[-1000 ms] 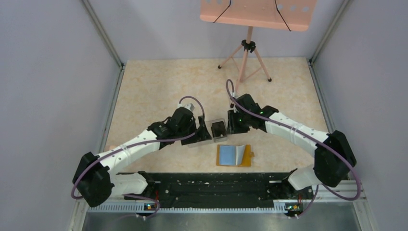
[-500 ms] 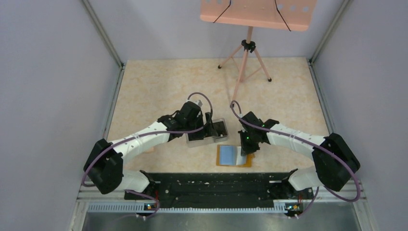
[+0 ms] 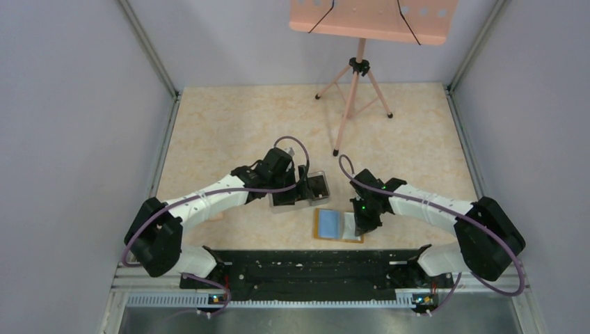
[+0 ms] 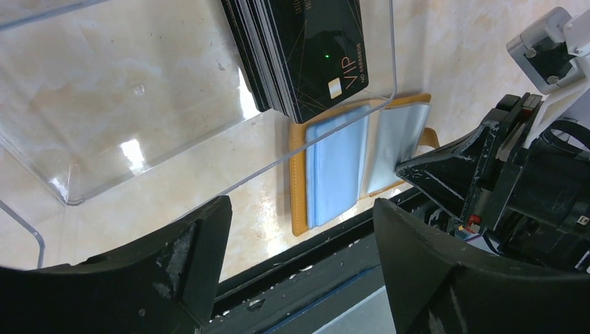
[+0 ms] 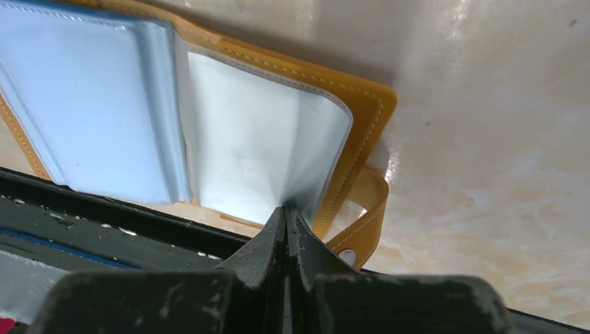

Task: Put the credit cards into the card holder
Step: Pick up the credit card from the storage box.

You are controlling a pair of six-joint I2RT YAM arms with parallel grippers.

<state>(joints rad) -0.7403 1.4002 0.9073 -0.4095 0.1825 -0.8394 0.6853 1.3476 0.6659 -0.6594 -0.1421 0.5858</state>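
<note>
The card holder [image 3: 337,225] lies open on the worktop [image 3: 229,125], just in front of the arm bases and between the two arms. Its orange cover faces down and its blue-grey pockets face up. In the right wrist view its clasp tab [image 5: 363,221] curls out from the right edge of the cover and rests on the worktop.

The right end effector [image 5: 285,214] is closed. Its fingertips meet at the lower edge of a clear sleeve [image 5: 264,146] on the right half of the card holder, and the sleeve bulges up toward them, so the tips appear to pinch that edge. From above, this end effector sits over the right side of the card holder.

The credit cards [image 4: 309,49] are stacked together inside a clear plastic box [image 4: 104,174], leaning against its right-hand wall as the left wrist camera sees it. The top card is black with a small gold chip and "VIP" printed on it. The box stands on the worktop just behind the card holder and close to it.

The left end effector [image 4: 300,209] is open, with its fingers [image 4: 188,257] spread wide and nothing between them. It hangs over the near side of the box, with the cards ahead of it.

A pink music stand [image 3: 358,66] stands on its tripod at the far end of the worktop, with its front leg reaching close to the right end effector.
</note>
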